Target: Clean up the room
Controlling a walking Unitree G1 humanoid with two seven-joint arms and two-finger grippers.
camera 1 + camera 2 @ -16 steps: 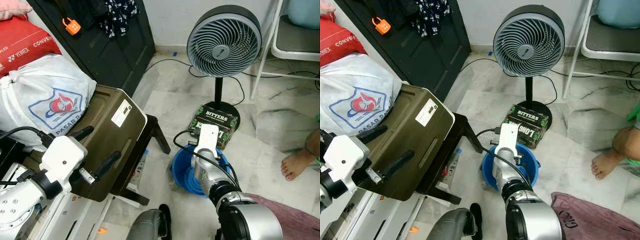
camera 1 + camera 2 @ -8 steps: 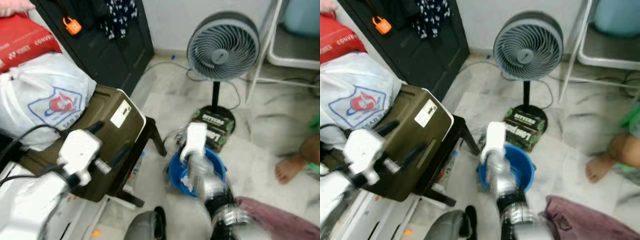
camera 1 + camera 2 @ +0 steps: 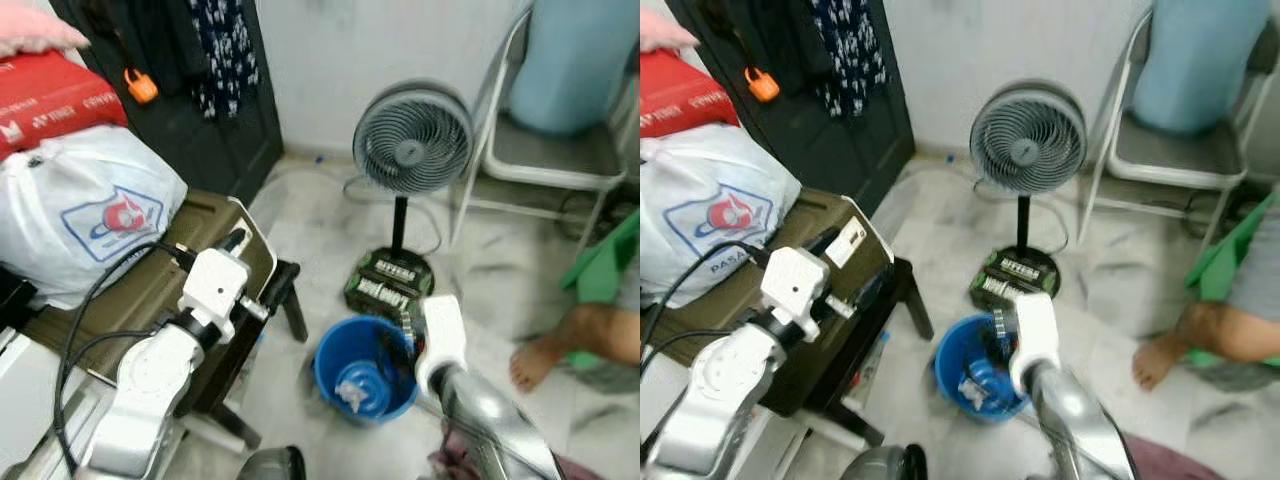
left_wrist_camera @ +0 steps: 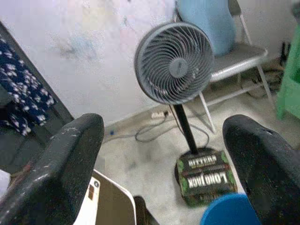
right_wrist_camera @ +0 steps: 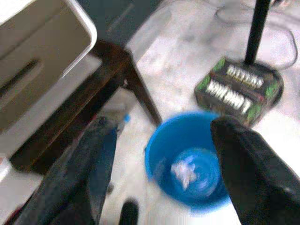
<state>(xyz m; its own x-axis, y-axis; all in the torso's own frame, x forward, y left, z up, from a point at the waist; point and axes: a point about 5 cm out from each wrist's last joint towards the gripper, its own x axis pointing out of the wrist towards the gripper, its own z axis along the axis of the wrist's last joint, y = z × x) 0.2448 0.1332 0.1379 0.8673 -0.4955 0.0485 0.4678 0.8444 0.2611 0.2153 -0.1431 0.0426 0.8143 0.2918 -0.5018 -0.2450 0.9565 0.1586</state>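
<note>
Crumpled white paper [image 5: 184,168] lies in the round blue plastic bucket [image 5: 161,140] beneath the right tool [image 5: 164,159], fingers spread.

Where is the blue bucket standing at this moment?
In the left eye view the blue bucket stands on the floor near the bottom centre, just in front of the fan base and to the right of the dark stool.

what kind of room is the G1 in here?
Likely a lived-in bedroom or storage corner of a home: a pedestal fan on the marble-look floor, a folding chair, a dark wardrobe hung with clothes, and a blue bucket holding scraps.
</note>
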